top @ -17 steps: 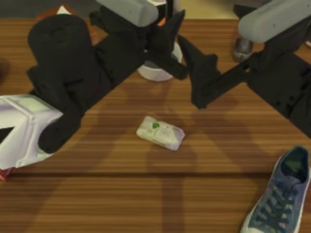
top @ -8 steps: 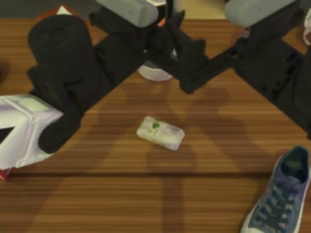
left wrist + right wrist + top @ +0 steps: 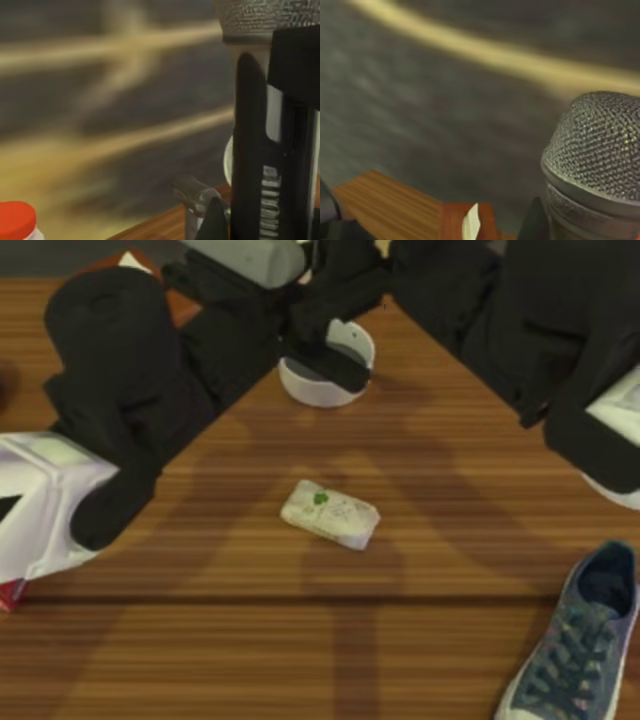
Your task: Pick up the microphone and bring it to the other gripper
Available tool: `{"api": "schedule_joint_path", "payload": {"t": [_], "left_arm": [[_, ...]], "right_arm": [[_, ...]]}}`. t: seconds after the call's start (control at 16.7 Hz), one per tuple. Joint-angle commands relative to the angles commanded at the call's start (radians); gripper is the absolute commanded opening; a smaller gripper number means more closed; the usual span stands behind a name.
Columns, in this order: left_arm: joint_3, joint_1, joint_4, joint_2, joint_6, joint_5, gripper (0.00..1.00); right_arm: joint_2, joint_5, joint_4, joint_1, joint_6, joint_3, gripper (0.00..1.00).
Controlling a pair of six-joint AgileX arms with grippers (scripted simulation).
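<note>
At the far edge of the desk [image 3: 200, 640], raised clear of the wood: left claw [image 3: 335, 325], pinching the microphone [image 3: 247, 125] by its black handle, as judged from the left wrist view, where the handle lies flat against one dark finger [image 3: 300, 125] with the silver mesh head beyond the fingertips. Grip low on the handle, probably so as to leave the head end and upper stem free for a second taker. Close beside the left claw, nearly meeting it: right claw [image 3: 395, 280], head of the microphone filling its wrist view at very short range; open or closed, cannot tell. Arms brought together from opposite sides, apparently for the handover, the pickup judged done and the transfer not confirmed. Directly below the left claw: white round bowl [image 3: 300, 390], partly crossed by a black finger. Nearer the front of the desk than both claws, well apart from them: white packet [image 3: 330, 513], lying flat, untouched. Far from the right claw, at the front corner on its side: blue sneaker [image 3: 575, 640]. Beyond the left claw, low in its wrist view: orange-capped bottle [image 3: 15, 220]. Main risk, as a judgement: slip of the slim handle if released before the receiving grip is firm.
</note>
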Motion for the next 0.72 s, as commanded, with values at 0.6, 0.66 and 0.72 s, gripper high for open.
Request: {"api": "schedule_joint_path", "payload": {"t": [0.6,0.66,0.72], "left_arm": [[0.000,0.000,0.000,0.000,0.000,0.000,0.00],[0.000,0.000,0.000,0.000,0.000,0.000,0.00],[0.000,0.000,0.000,0.000,0.000,0.000,0.00]], "right_arm": [[0.004,-0.001,0.001,-0.001,0.000,0.004,0.55],[0.004,-0.001,0.001,-0.001,0.000,0.004,0.47],[0.004,-0.001,0.001,-0.001,0.000,0.004,0.40]]}}
